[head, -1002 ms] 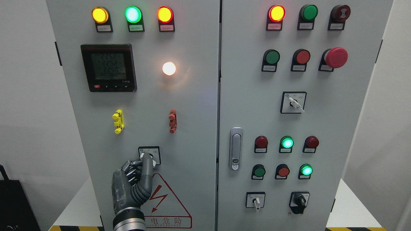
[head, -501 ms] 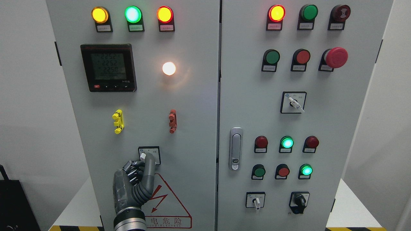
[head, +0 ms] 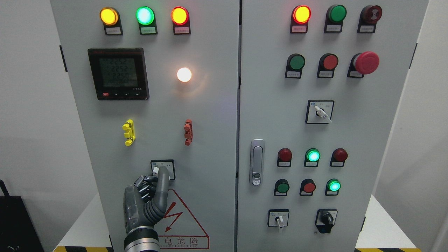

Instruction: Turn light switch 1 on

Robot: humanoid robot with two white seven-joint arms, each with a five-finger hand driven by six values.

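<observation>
The light switch (head: 162, 169) is a small rotary selector in a black-framed plate, low on the left cabinet door. My left hand (head: 154, 177) comes up from the bottom edge. Its index finger (head: 161, 182) points straight up and its tip covers the white knob. The other fingers are curled in at the left of the switch and hold nothing. Above the switch, a round white lamp (head: 184, 74) glows. My right hand is out of view.
A red terminal clip (head: 188, 132) and a yellow one (head: 128, 132) stick out above the switch. A black meter (head: 118, 74) sits higher up. The right door carries a handle (head: 257, 162), push buttons, a red emergency button (head: 366, 62) and more selectors (head: 319, 111).
My left hand and its index finger have shifted slightly to the right across the switch knob. The white lamp is lit in all frames.
</observation>
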